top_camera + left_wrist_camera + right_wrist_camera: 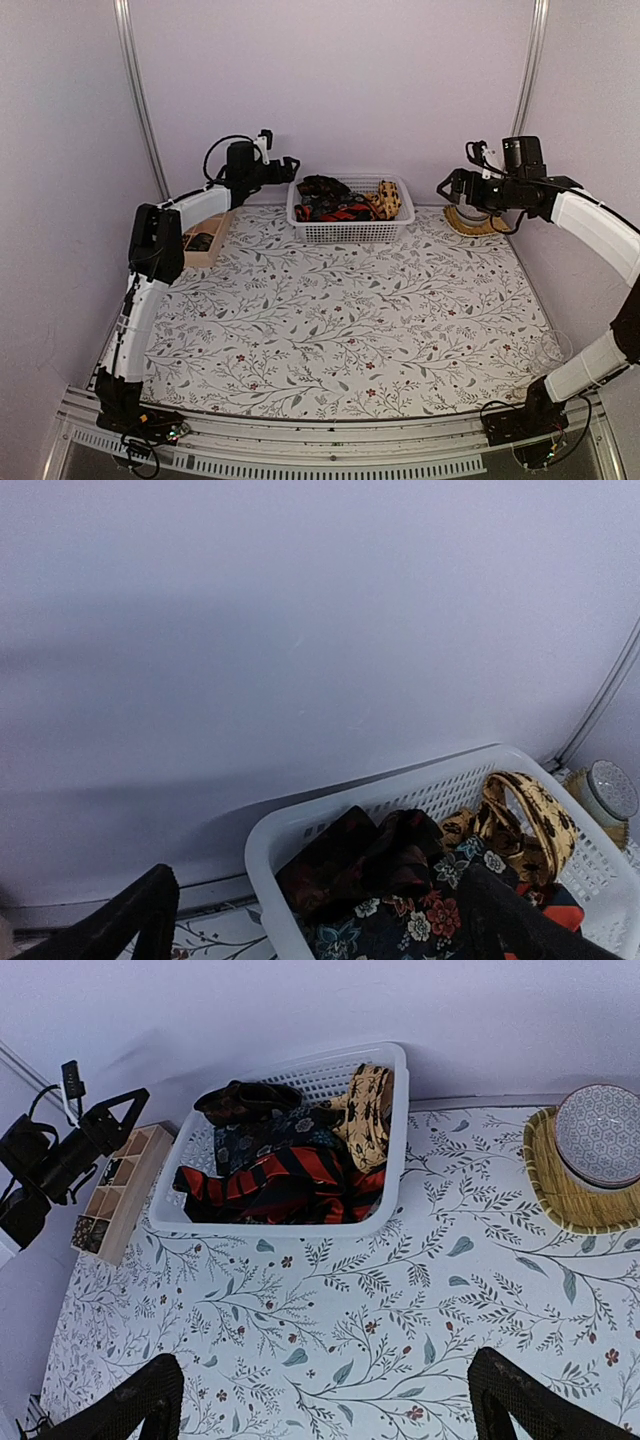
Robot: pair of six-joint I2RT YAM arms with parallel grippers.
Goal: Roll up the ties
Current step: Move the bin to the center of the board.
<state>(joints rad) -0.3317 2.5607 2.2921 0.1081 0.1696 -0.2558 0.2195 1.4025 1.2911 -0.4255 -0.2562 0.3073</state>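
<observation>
Several ties lie bunched in the white mesh basket (350, 233) at the back of the table: a dark floral tie (322, 187), a red-black tie (335, 211) and a yellow patterned tie (389, 198). None is rolled. My left gripper (291, 166) hovers open and empty just left of the basket's back corner. In the left wrist view (320, 885) it is short of the dark ties (365, 865), with the yellow tie (530, 820) to the right. My right gripper (446, 186) is open and empty, held high to the right of the basket; below it (325, 1385) is bare tablecloth. The right wrist view shows the red-black tie (280, 1185).
A wooden tray with square compartments (205, 242) stands left of the basket, under the left arm. A patterned bowl (600, 1135) sits on a woven mat (560, 1190) at the back right. A floral cloth covers the table.
</observation>
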